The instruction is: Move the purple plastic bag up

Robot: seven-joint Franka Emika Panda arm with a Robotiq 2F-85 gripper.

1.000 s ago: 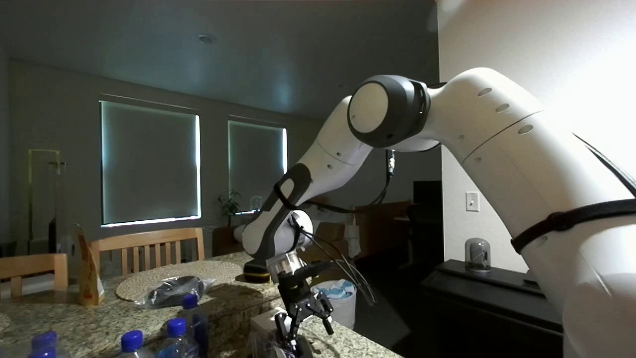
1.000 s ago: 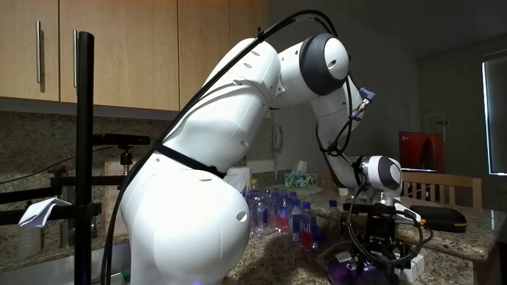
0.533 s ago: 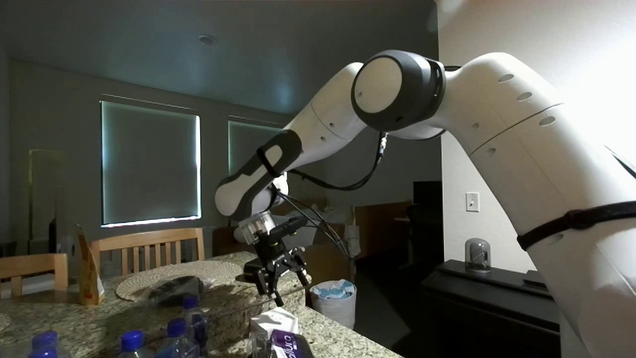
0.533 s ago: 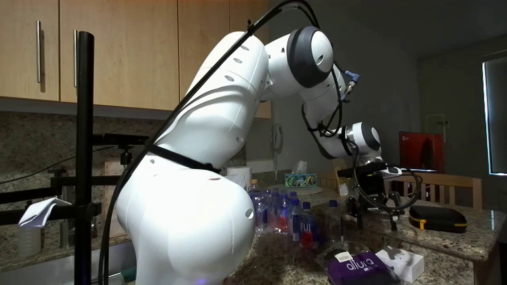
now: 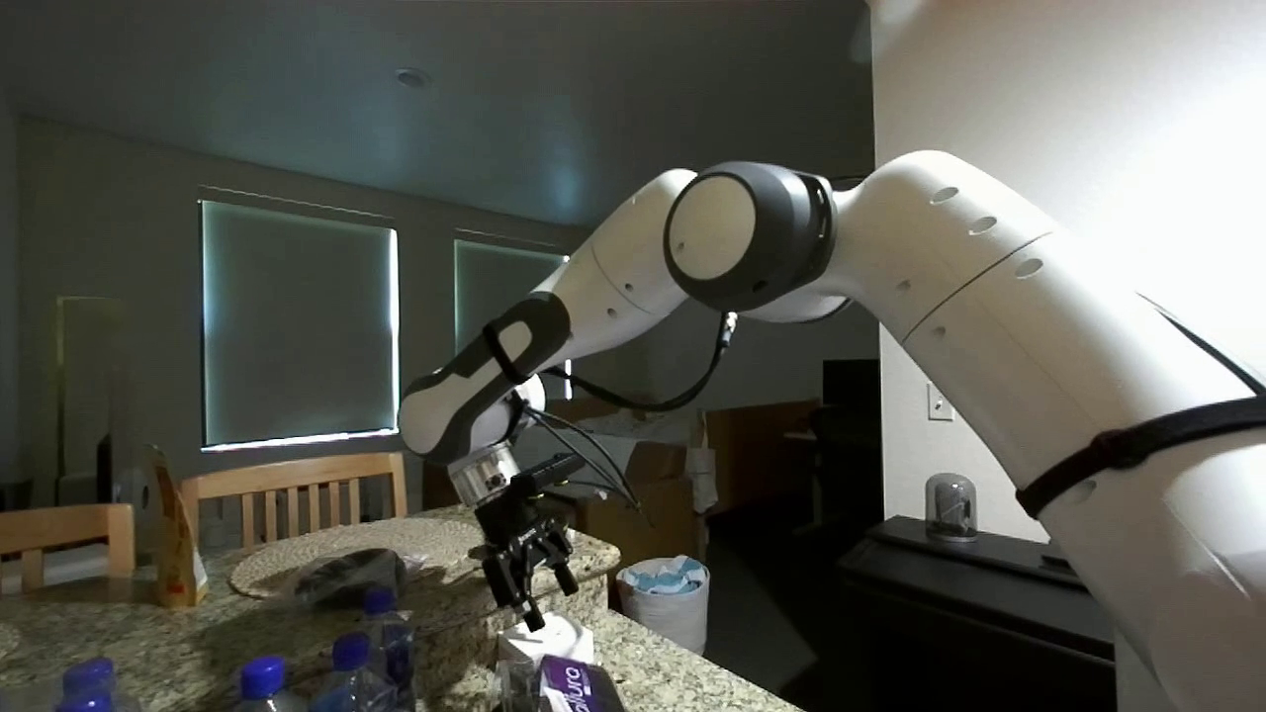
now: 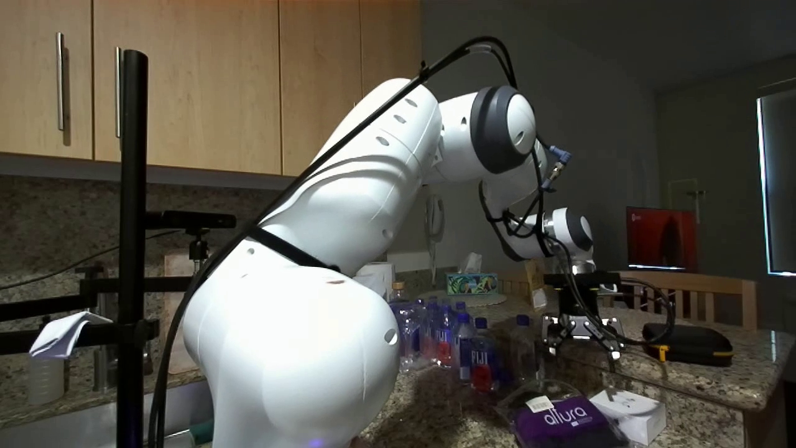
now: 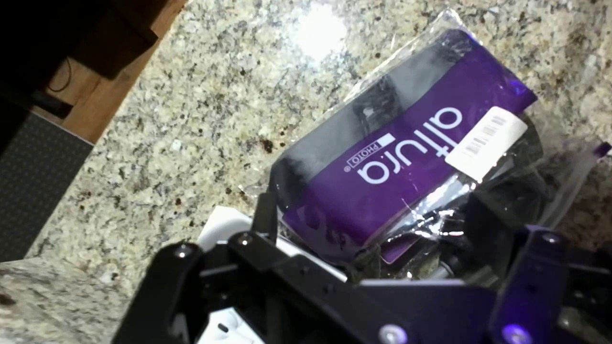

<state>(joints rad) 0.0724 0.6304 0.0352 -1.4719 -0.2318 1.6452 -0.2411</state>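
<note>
Purple plastic bag (image 7: 406, 138) prob. light & squashy (shiny, may slip), so best pinched mid-body w/ gripper (image 6: 583, 352), jaws apart, empty.

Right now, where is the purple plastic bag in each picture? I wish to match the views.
In an exterior view: the purple plastic bag is at the bottom edge, slightly left of centre.
In an exterior view: the bag is lower right, below the tool.
Wrist view: the bag lies right of centre, large.
Shared landmark: the white box, beside the bag; in the wrist view the tool partly hides this box.
</note>
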